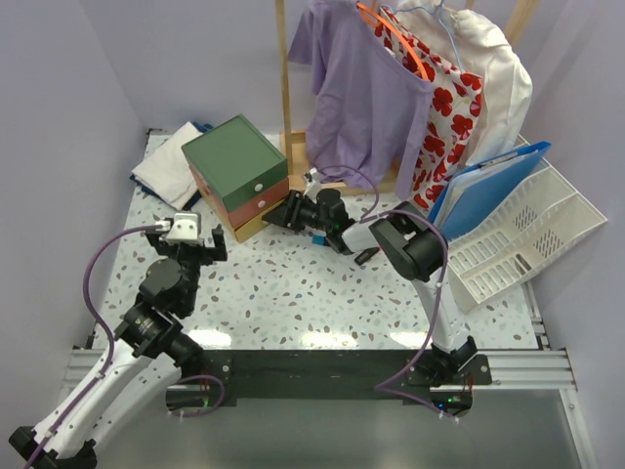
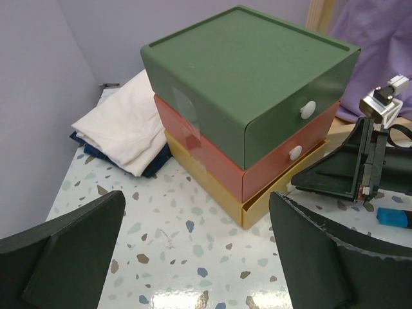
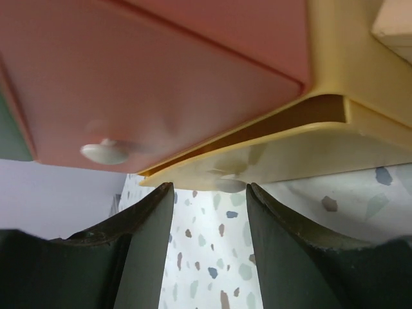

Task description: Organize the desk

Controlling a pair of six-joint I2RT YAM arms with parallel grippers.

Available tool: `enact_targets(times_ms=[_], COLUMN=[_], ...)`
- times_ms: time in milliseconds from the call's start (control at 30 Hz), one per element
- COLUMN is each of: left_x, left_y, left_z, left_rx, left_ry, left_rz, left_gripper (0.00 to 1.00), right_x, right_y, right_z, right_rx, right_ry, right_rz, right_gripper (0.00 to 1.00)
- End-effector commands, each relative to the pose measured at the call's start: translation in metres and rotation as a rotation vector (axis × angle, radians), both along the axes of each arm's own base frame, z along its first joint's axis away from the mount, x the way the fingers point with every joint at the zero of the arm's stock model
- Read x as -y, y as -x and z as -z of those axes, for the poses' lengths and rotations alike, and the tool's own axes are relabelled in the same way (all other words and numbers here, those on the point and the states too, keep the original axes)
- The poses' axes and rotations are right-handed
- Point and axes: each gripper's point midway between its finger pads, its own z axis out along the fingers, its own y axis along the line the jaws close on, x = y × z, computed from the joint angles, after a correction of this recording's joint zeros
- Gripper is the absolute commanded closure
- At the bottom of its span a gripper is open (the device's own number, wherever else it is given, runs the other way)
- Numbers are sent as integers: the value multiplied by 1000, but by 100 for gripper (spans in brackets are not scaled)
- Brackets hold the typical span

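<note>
The speckled white desk (image 1: 322, 293) holds a stack of three drawers (image 1: 237, 171): green on top, red in the middle, yellow at the bottom. The yellow drawer (image 3: 302, 154) stands slightly pulled out. My right gripper (image 3: 209, 190) is open, its tips right at that drawer's front, one on either side of its white knob (image 3: 230, 185). In the top view it (image 1: 278, 217) lies low at the stack's right side. My left gripper (image 2: 196, 206) is open and empty above bare desk in front of the stack (image 2: 251, 84), to the left of the right gripper (image 2: 335, 177).
Folded white cloth on dark cloth (image 1: 168, 164) lies at the back left. A white slotted file tray (image 1: 518, 234) with a blue folder (image 1: 488, 186) stands at the right. A wooden rack with hanging clothes (image 1: 361, 88) is behind. A small blue object (image 2: 393, 217) lies by the right arm.
</note>
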Motion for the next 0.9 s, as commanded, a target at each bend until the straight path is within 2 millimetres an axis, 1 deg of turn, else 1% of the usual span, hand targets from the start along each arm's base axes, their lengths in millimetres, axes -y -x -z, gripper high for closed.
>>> enact_targets(times_ms=[0,133,167,233,267,300,433,500,667,767,867], left_x=[2,3,4,4,4,4,3,3,4,5,3], left_y=[-3,-4,-4,-5,-5,-5,-4,-4,-5,-6,-5], left_z=[-13,-13,-12,-11,-11,-10,-11,-11,-9,-9,-10], left_rx=[41,39,38,33,32,30,33,33,27,23,28], left_ry=[29,28,25,20,18,19,20,23,21,20,25], left_rz=[2,7,10,9,10,9,7,7,7,7,4], left_gripper=[0,0,0,0,0,0,0,0,0,0,0], right_x=[-5,-5,-6,-10,-12,-14,-19,-20,-21,-20,-20], right_y=[-2,-3,-2,-4,-4,-6,-9,-9,-11,-12,-12], right_z=[9,15,20,18,24,21,22,22,14,11,8], right_rx=[-15,-27,-35,-46,-55,-58,-72,-78,-92,-107,-105], right_ry=[29,38,38,18,16,2,-29,-42,-89,-115,-127], right_rz=[-10,-4,-4,-5,-6,-6,-7,-5,11,25,28], right_gripper=[46,46,46,46,46,47,50,52,56,60,69])
